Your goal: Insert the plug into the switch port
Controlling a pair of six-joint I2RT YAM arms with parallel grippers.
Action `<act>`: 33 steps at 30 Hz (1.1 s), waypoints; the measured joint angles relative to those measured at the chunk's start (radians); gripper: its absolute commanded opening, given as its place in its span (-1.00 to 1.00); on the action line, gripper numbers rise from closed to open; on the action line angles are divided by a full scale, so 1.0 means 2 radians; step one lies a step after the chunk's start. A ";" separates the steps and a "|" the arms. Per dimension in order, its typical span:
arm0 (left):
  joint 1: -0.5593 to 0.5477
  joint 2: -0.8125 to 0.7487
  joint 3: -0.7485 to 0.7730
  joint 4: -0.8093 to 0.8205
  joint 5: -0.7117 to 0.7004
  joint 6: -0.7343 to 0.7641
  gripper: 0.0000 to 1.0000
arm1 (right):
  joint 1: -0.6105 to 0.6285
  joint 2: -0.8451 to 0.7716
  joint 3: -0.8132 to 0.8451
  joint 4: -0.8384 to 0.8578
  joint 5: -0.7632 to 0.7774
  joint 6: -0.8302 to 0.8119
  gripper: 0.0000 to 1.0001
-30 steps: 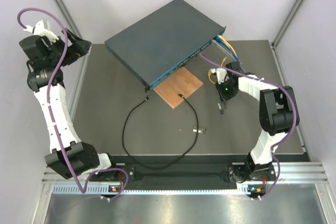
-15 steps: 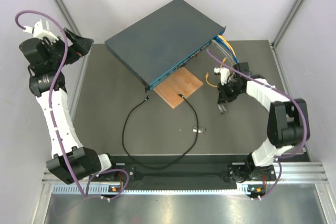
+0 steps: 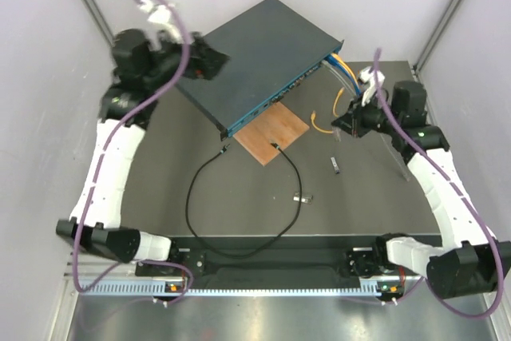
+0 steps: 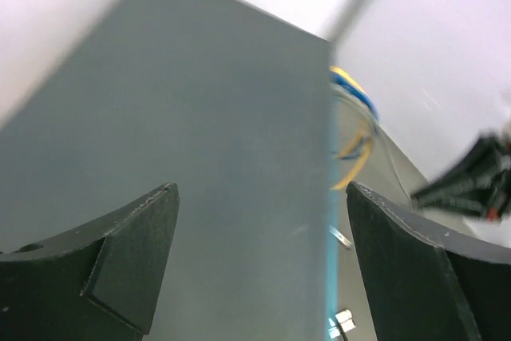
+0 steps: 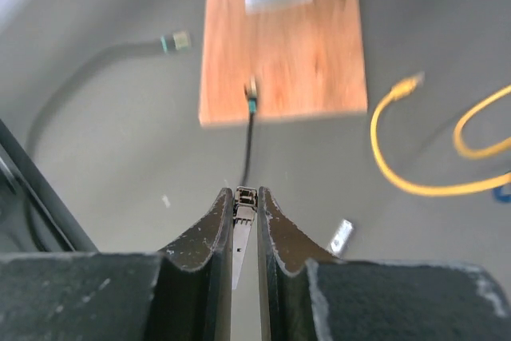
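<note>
Both arms have moved in the last second. The left gripper (image 3: 209,61) has swung in from well out to the left of the switch (image 3: 267,41). It now hangs over the left end of the switch's top, fingers spread wide with nothing between them.

The right gripper (image 3: 343,129) had been low over the table (image 3: 160,157) in front of the switch's right end. It has lifted and drawn back, and now sits off that right end, near the yellow cable (image 3: 319,123). Its fingers are pressed almost together. In the wrist view a small silver-headed piece (image 5: 243,197) shows in the slit between them, pinched at their tips. A loose stick (image 3: 335,165) lies on the table in front of the switch's right end.

The plug (image 3: 226,150) has not moved. It lies on the table just in front of the switch's near corner, close to the teal front face, with neither gripper touching it. Its black cable (image 3: 192,197) loops away from the switch, and the far end rests on the brown board (image 3: 273,133) just in front of the switch. The switch port (image 3: 275,100) sits in the row along that front face, with nothing going into it.

Insertion has not begun, I judge. The left arm looks placed to steady the switch, while the plug is not yet picked up.
</note>
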 measured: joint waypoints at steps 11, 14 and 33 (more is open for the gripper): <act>-0.313 0.138 0.072 -0.021 -0.130 0.083 0.76 | -0.065 -0.056 0.010 0.157 0.027 0.294 -1.00; -0.359 0.173 0.093 -0.027 -0.167 0.087 0.75 | -0.065 -0.098 -0.006 0.187 0.043 0.351 -1.00; -0.455 0.220 0.132 -0.008 -0.203 0.062 0.38 | -0.065 -0.152 -0.060 0.236 0.082 0.431 -1.00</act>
